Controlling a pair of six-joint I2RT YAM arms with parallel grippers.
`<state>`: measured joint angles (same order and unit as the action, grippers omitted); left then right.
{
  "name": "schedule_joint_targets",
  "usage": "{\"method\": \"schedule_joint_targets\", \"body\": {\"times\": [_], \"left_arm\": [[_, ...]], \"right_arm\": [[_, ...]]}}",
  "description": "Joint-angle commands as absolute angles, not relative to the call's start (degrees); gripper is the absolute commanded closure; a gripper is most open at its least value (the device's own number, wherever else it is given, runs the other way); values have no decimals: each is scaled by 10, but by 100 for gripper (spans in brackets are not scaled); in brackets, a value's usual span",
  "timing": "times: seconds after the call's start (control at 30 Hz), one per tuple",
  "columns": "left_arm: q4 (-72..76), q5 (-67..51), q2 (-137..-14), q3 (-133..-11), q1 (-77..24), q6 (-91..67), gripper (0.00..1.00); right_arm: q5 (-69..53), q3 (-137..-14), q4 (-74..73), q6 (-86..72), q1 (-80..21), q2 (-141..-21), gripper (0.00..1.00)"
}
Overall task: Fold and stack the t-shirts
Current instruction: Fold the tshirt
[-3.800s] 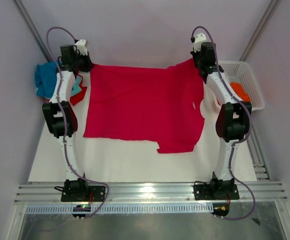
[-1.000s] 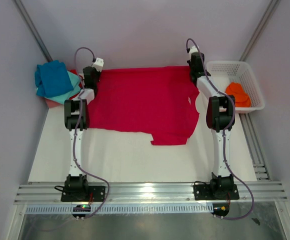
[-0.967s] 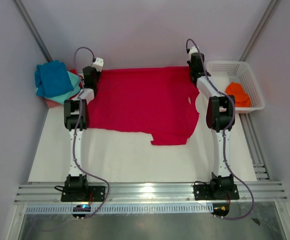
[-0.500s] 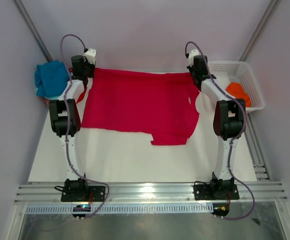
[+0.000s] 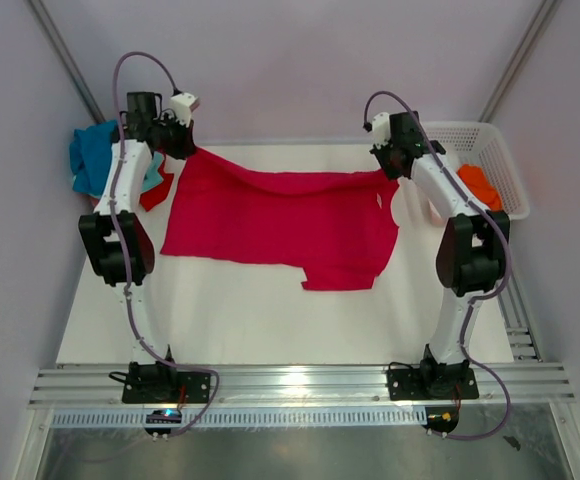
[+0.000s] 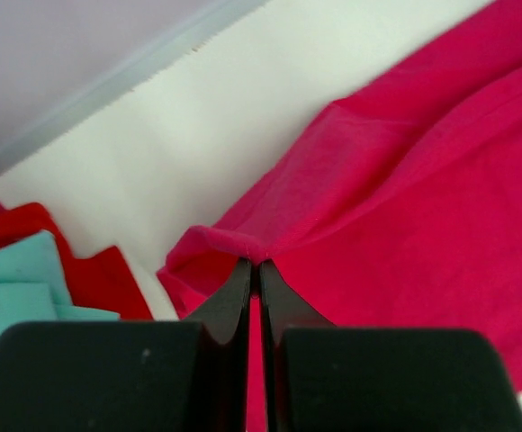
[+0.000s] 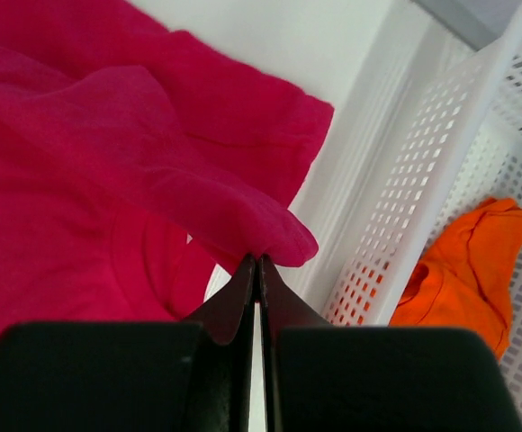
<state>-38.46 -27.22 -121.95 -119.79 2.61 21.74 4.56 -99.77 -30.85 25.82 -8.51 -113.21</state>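
I have both arms stretched out to the far edge of the crimson t-shirt [image 5: 280, 220]. My left gripper [image 6: 254, 265] sits at its far left corner, jaws pinched tight on a fold of it. My right gripper [image 7: 256, 261] pinches its far right corner likewise.

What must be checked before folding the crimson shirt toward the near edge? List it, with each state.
1. Left hand shut on the crimson t-shirt, far left corner: ok.
2. Right hand shut on its far right end: ok.
3. Far edge lifted off the table: ok, though it sags between the hands.
4. Near half lying flat: ok.
5. Bare table in front of the shirt for the landing: ok.
6. Only one layer of cloth in each pinch: cannot tell.
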Motion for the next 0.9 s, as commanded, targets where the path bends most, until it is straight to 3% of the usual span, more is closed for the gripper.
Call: {"method": "schedule_joint_targets", "body": {"times": [0.0, 0.07, 0.1, 0.17, 0.2, 0.23, 0.27, 0.3, 0.37, 0.47, 0.87], "left_arm": [[-510, -328, -1194, -1237, 31, 232, 100], [-519, -333, -1194, -1241, 31, 230, 100], [-532, -336, -1195, -1245, 31, 235, 94], [-549, -338, -1197, -1261, 31, 243, 74], [-558, -338, -1198, -1266, 31, 245, 60], [-576, -337, -1201, -1273, 30, 244, 16], [-583, -337, -1202, -1279, 31, 243, 1], [-589, -337, -1201, -1287, 31, 240, 1], [-596, -349, -1197, -1288, 31, 233, 1], [-578, -362, -1190, -1277, 31, 213, 1], [-535, -485, -1216, -1180, 31, 125, 1]], "right_arm": [[16, -1028, -414, 268, -83, -1082, 97], [9, -1025, -442, 270, -84, -1071, 97], [8, -1026, -451, 269, -84, -1068, 97], [-13, -1030, -489, 273, -84, -1065, 97], [-17, -1033, -502, 279, -84, -1064, 91], [-25, -1039, -518, 284, -84, -1064, 77], [-28, -1043, -547, 286, -84, -1063, 30], [-32, -1046, -561, 294, -84, -1062, 22], [-41, -1049, -581, 300, -84, -1050, 20], [-48, -1041, -575, 304, -83, -1034, 8], [-131, -951, -461, 273, -83, -1049, 8]]}}
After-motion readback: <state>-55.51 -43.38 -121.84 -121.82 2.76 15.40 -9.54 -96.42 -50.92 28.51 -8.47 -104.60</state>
